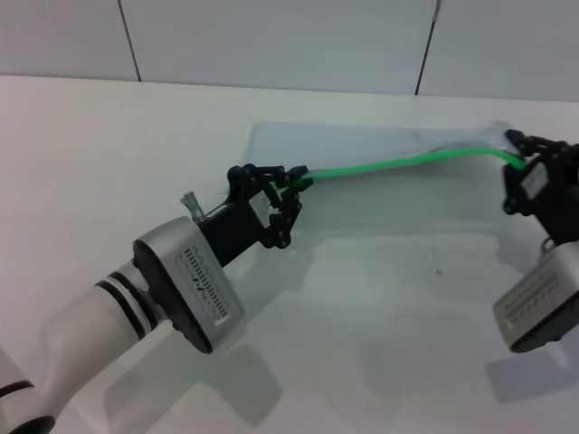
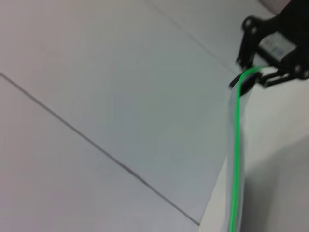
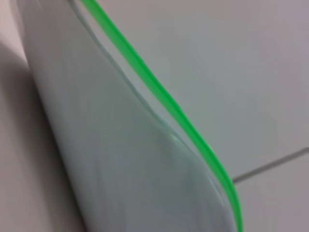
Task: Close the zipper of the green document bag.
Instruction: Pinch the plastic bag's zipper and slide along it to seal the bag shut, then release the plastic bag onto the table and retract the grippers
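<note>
The green document bag [image 1: 380,194] lies flat toward the back of the white table, its near long edge lifted. The zipper [image 1: 398,163] stretches along that edge as a bright green line between my two grippers. My left gripper [image 1: 301,181] is shut on the zipper's left end; the slider is hidden among the fingers. My right gripper [image 1: 523,155] is shut on the bag's right corner. The left wrist view follows the zipper [image 2: 236,145] up to the right gripper [image 2: 253,77]. The right wrist view shows the bag's pale panel [image 3: 120,159] and the zipper [image 3: 159,92] close up.
The white table [image 1: 109,163] runs back to a pale tiled wall [image 1: 271,36] with dark seams. My right arm's grey wrist housing [image 1: 538,307] hangs low over the table's right side.
</note>
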`<state>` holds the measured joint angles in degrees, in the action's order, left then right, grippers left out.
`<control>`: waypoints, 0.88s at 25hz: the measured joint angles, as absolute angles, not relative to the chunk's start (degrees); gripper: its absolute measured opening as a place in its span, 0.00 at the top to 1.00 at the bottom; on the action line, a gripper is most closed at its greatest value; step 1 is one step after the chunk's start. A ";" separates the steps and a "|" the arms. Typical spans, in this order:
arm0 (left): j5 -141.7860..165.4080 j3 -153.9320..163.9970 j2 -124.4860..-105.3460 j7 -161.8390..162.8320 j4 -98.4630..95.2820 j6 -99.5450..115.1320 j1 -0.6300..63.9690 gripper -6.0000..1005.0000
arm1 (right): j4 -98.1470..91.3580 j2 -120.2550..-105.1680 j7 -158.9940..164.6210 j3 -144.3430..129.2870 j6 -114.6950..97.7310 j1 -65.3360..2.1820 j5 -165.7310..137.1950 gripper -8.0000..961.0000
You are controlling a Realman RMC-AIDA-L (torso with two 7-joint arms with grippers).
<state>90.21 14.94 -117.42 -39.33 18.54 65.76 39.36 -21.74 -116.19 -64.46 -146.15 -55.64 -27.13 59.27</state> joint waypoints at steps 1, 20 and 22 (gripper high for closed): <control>89.90 14.95 -117.42 -39.35 18.55 65.89 39.08 0.85 | -21.47 -116.19 -64.45 -145.62 -55.64 -26.94 59.27 0.95; 89.53 9.07 -117.51 -38.94 18.80 69.79 36.79 0.82 | -17.53 -116.56 -64.70 -137.42 -63.88 -23.81 59.58 0.95; 89.50 8.51 -117.51 -38.81 19.07 70.57 36.70 0.77 | -17.74 -116.60 -64.58 -136.99 -67.14 -23.08 59.58 0.93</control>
